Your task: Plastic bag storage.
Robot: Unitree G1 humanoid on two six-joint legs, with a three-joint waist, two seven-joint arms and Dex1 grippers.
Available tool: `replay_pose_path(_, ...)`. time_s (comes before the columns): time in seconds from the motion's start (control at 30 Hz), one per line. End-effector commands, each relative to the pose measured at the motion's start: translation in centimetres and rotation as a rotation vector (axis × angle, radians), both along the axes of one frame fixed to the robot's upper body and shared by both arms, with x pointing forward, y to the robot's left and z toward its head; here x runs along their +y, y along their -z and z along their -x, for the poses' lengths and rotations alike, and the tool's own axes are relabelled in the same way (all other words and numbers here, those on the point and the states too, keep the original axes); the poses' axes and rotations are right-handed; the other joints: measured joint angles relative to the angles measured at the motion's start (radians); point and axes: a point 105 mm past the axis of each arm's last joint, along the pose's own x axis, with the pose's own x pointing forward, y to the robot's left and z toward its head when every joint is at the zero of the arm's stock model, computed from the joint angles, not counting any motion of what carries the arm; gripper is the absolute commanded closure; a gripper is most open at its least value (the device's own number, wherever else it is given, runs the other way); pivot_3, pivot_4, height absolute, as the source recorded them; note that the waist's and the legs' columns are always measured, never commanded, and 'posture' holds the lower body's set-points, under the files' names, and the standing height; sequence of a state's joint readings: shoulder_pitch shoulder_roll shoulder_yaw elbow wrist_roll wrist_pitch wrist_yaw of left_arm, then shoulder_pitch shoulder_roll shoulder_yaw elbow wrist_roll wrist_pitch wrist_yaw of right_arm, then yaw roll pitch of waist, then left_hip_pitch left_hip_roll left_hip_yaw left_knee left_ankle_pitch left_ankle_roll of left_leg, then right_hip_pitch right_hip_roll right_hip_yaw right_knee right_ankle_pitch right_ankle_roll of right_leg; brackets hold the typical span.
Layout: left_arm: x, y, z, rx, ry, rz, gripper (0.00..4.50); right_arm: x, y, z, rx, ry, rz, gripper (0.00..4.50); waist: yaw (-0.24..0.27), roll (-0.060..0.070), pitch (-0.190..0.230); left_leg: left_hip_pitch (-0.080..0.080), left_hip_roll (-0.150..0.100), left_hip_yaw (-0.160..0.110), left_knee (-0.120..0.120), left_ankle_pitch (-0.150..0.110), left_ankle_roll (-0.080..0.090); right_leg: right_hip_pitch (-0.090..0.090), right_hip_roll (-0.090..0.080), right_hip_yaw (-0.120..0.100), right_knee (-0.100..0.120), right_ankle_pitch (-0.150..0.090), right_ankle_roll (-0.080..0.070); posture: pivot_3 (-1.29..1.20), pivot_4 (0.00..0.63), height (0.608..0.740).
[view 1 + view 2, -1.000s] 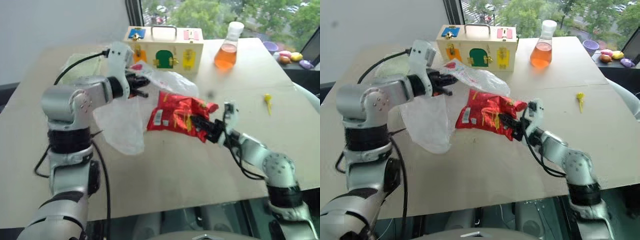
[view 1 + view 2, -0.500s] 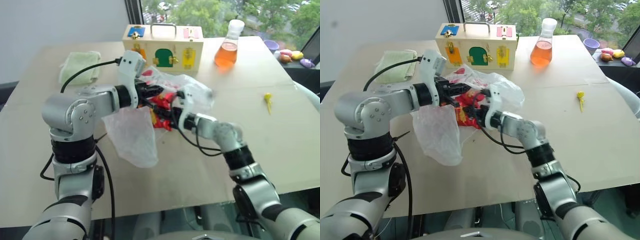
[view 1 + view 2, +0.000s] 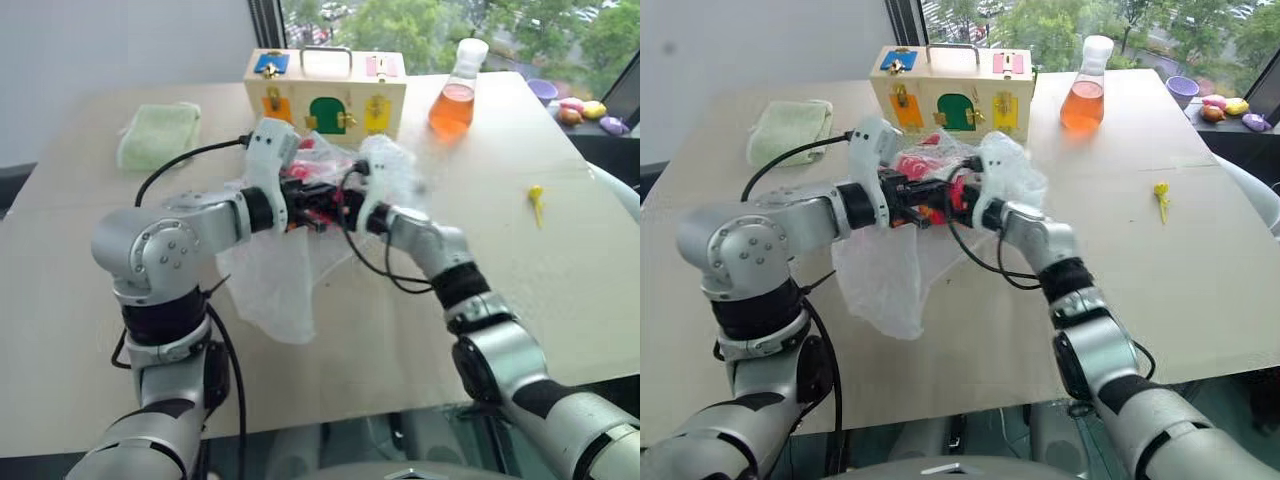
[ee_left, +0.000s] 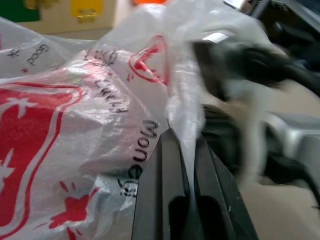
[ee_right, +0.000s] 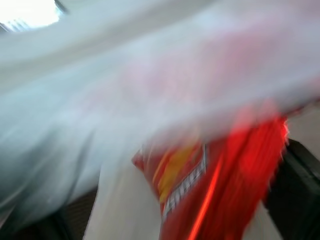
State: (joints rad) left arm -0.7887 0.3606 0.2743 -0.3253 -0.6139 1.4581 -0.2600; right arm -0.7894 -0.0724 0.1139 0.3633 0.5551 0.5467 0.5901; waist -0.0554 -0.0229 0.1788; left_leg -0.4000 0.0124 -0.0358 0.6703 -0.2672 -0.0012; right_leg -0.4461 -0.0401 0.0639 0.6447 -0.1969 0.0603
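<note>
The plastic bag (image 3: 885, 280), thin white film with red print, hangs over the table from my left gripper (image 4: 182, 150), which is shut on a fold of its rim. The bag's mouth faces my right arm. The shiny red snack packet (image 5: 210, 180) sits inside that mouth, seen through the film (image 3: 312, 192). My right gripper (image 3: 962, 196) reaches into the mouth from the right, its fingers (image 5: 295, 187) spread wide on either side of the packet. The two grippers nearly meet in front of the wooden box (image 3: 330, 90).
Behind the bag stands the wooden box with coloured latches. An orange-filled flask (image 3: 455, 95) is at the back right, a folded pale green cloth (image 3: 158, 135) at the back left, a small yellow piece (image 3: 537, 200) on the right of the table (image 3: 400, 330).
My right gripper has carried the red packet leftward into the bag's mouth, rolled its wrist, and its fingers now stand apart. My left gripper has kept its hold on the bag.
</note>
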Motion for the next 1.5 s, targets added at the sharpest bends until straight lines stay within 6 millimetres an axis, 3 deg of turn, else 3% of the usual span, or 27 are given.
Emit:
replay_pose_path(0.03,2.1,-0.7,-2.2,-0.035,-0.162,0.03,4.5,-1.6,-3.7,4.1,-0.139,-0.126,-0.028,0.05,0.002,0.0,0.0,0.0,0.0,0.0,0.0,0.0,0.0,0.0,0.0,0.0,0.0,0.0,0.0,0.0,0.15,0.74)
replay_pose_path(0.2,1.7,-0.1,-3.4,-0.032,-0.172,0.038,4.5,-4.2,-4.8,6.7,-0.231,-0.09,0.044,0.05,-0.002,0.0,0.0,0.002,-0.001,0.0,0.0,0.0,0.0,0.0,0.0,0.0,0.002,0.0,0.0,0.0,0.15,0.74)
replay_pose_path(0.37,0.6,-0.8,-3.4,-0.068,-0.117,0.049,4.5,-7.3,-7.4,9.5,-0.368,-0.008,0.053,0.05,0.01,0.0,0.0,0.001,-0.001,0.0,0.0,0.0,0.0,0.0,0.0,0.001,0.001,0.0,0.0,0.0,0.15,0.74)
replay_pose_path(0.43,-0.1,-1.4,-3.0,-0.105,-0.077,0.033,4.5,-10.7,-9.7,9.5,-0.408,0.156,-0.005,0.05,0.015,0.0,0.0,0.001,-0.001,0.0,0.0,0.0,0.0,0.0,0.0,0.001,0.001,0.0,0.0,0.0,0.15,0.74)
replay_pose_path(0.5,-0.5,-1.8,-2.5,-0.133,-0.048,0.016,4.5,-14.1,-10.6,8.5,-0.428,0.361,0.044,0.05,0.019,0.0,0.0,0.001,-0.001,0.0,0.0,0.0,0.0,0.0,0.0,0.001,0.001,0.0,0.0,0.0,0.15,0.74)
replay_pose_path(0.57,-0.9,-2.1,-2.3,-0.14,-0.039,0.022,4.5,-18.4,-9.4,6.2,-0.394,0.609,0.228,0.05,0.022,-0.001,0.0,0.001,-0.002,0.0,0.001,0.0,0.0,0.001,-0.001,0.001,0.001,0.0,0.0,0.0,0.15,0.74)
replay_pose_path(0.7,-1.4,-2.4,-2.1,-0.154,-0.032,0.021,4.5,-27.3,-5.0,1.8,-0.194,1.048,0.586,0.05,0.021,-0.002,-0.001,0.002,-0.002,0.002,0.001,0.0,0.001,0.002,-0.001,0.001,-0.001,0.0,0.0,0.0,0.15,0.74)
replay_pose_path(0.77,-1.4,-2.3,-2.0,-0.157,-0.036,0.015,4.5,-29.7,-2.9,0.2,-0.104,1.137,0.655,0.05,0.015,-0.002,-0.001,0.003,-0.002,0.003,0.001,0.0,0.001,0.002,-0.001,0.003,-0.001,0.0,0.0,0.0,0.15,0.74)
replay_pose_path(0.9,-0.8,-2.2,-1.8,-0.16,-0.056,0.004,4.5,-32.9,1.1,-2.9,0.101,1.198,0.631,0.05,0.003,-0.001,0.0,0.004,-0.001,0.005,0.0,0.0,0.001,0.002,0.001,0.006,-0.001,0.0,0.0,0.0,0.15,0.74)
replay_pose_path(0.97,-0.5,-2.2,-1.7,-0.163,-0.069,0.002,4.5,-33.4,2.5,-3.8,0.161,1.183,0.624,0.05,0.002,-0.001,0.0,0.003,-0.001,0.005,-0.001,0.0,0.001,0.002,0.001,0.006,-0.001,0.0,0.001,0.0,0.15,0.74)
replay_pose_path(1.1,0.2,-2.4,-1.5,-0.17,-0.1,0.01,4.5,-33.1,4.0,-4.6,0.242,1.114,0.561,1.81,0.001,0.0,0.0,0.002,-0.001,0.004,-0.001,0.001,0.0,0.002,0.001,0.006,-0.003,0.001,0.001,0.0,0.15,0.74)
replay_pose_path(1.27,0.7,-2.2,-1.4,-0.166,-0.127,0.021,4.5,-32.6,4.2,-4.6,0.22,1.036,0.557,4.19,0.0,-0.001,0.0,0.002,-0.001,0.004,0.0,0.001,0.0,0.002,0.0,0.006,-0.004,0.001,0.002,0.0,0.15,0.74)
replay_pose_path(1.37,0.6,-2.4,-1.4,-0.169,-0.121,0.026,4.5,-31.6,3.4,-4.1,0.161,0.962,0.504,4.35,0.004,-0.001,0.0,0.002,-0.001,0.004,0.0,0.001,0.0,0.003,0.001,0.005,-0.003,0.001,0.003,0.0,0.15,0.74)
replay_pose_path(1.43,0.6,-2.6,-1.6,-0.168,-0.117,0.032,4.5,-30.1,1.9,-2.5,0.118,0.863,0.39,4.35,0.01,-0.001,0.0,0.002,-0.001,0.003,0.0,0.001,0.0,0.003,0.001,0.005,-0.003,0.001,0.003,0.0,0.15,0.74)
replay_pose_path(1.5,0.6,-2.7,-1.8,-0.166,-0.11,0.039,4.5,-27.9,0.4,0.3,0.098,0.721,0.305,4.35,0.016,0.0,0.0,0.001,-0.001,0.002,0.0,0.001,0.0,0.003,0.001,0.004,-0.003,0.001,0.003,0.0,0.15,0.74)
